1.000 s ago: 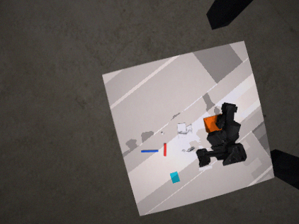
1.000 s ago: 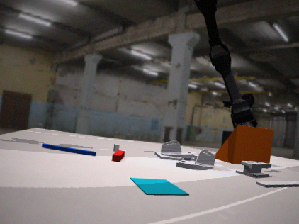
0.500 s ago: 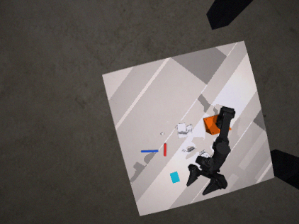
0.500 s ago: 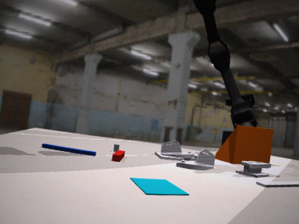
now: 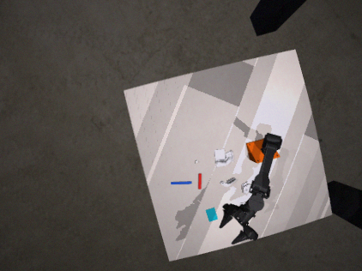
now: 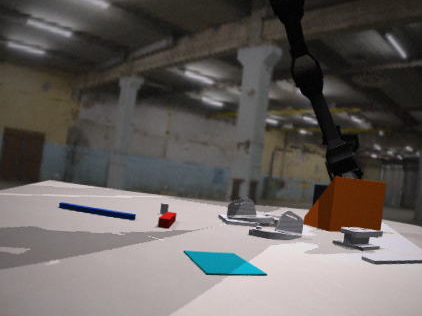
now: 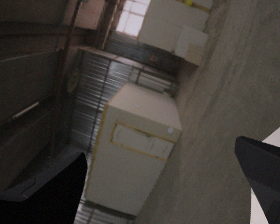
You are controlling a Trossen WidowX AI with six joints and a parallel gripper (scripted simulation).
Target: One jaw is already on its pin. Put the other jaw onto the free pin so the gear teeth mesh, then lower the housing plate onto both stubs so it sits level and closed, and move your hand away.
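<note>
Plainly, one end effector (image 5: 226,231) (image 7: 163,153) gapes empty; two grey jaws (image 6: 241,209) stand apart.

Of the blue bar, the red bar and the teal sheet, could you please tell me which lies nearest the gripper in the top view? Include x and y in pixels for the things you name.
The teal sheet (image 5: 211,214) (image 6: 225,263), the flat, card-like one; both bars lie farther away.
</note>
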